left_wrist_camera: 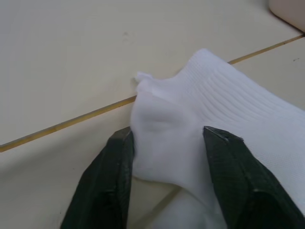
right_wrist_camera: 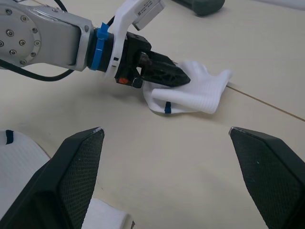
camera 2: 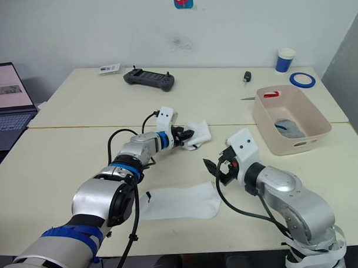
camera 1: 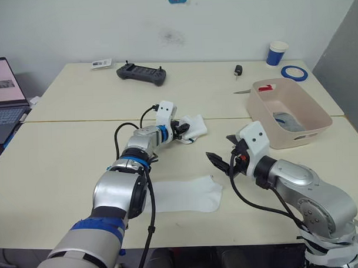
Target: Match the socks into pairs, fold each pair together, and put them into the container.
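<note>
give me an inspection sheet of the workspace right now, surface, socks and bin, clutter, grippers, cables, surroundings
Surface: two cream tables pushed together, seam running across.
Job's things: one white sock flat near the front edge; second white sock bunched at the seam; pink bin at the right holds a grey sock.
Clutter: black controller, blue paper cup, blue tape roll, small black item, white label.
Grippers: left gripper fingers either side of the bunched sock; right gripper open, above the table.
Cables: black cable looped on the left arm.
Surroundings: laptop at left, white wall behind.
</note>
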{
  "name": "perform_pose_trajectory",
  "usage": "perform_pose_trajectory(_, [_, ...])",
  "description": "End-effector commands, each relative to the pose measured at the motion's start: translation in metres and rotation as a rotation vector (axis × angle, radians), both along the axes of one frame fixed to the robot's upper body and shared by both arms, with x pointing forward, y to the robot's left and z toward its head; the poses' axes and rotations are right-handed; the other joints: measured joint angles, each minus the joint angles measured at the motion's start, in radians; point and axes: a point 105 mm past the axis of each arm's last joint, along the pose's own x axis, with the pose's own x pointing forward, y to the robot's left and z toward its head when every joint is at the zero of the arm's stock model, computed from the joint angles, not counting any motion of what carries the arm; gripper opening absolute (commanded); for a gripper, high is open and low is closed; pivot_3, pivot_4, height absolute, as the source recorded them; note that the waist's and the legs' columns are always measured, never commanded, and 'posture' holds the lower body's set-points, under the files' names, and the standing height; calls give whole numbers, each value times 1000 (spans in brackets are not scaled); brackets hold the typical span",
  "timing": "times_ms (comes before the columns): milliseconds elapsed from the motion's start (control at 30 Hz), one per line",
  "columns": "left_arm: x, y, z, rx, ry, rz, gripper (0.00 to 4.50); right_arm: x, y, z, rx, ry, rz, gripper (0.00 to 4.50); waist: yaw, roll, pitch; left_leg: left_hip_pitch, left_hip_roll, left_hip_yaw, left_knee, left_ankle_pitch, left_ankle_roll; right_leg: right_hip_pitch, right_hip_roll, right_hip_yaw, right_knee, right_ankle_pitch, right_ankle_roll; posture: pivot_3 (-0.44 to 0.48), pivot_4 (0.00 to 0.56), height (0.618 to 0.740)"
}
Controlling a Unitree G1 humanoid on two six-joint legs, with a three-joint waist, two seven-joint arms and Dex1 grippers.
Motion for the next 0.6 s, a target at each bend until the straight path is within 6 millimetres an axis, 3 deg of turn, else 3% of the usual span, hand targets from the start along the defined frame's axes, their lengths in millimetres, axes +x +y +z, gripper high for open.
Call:
perform_pose_trajectory(33, [4,-2,17,-22,-54,-11,1029,-5,0,9,5,-46,3,4500,0,0,0,0,0,0,0,0,0,0,0,0,0,0,0,0,150,740])
perform_pose_trajectory(133, [3,0,18,-48,-57,-13,49,-5,1,8,1,-48,9,4500,0,0,0,0,0,0,0,0,0,0,0,0,0,0,0,0,150,740])
perform_pose_trajectory(467, [0,11,22,-190,-72,-16,20,-3,5,6,-9,-56,40,4500,0,0,0,0,0,0,1,0,0,0,0,0,1,0,0,0,150,740])
perform_pose_trajectory(600, [-1,26,38,-277,-127,12,20,-3,6,5,-10,-58,45,4500,0,0,0,0,0,0,1,0,0,0,0,0,1,2,-2,0,150,740])
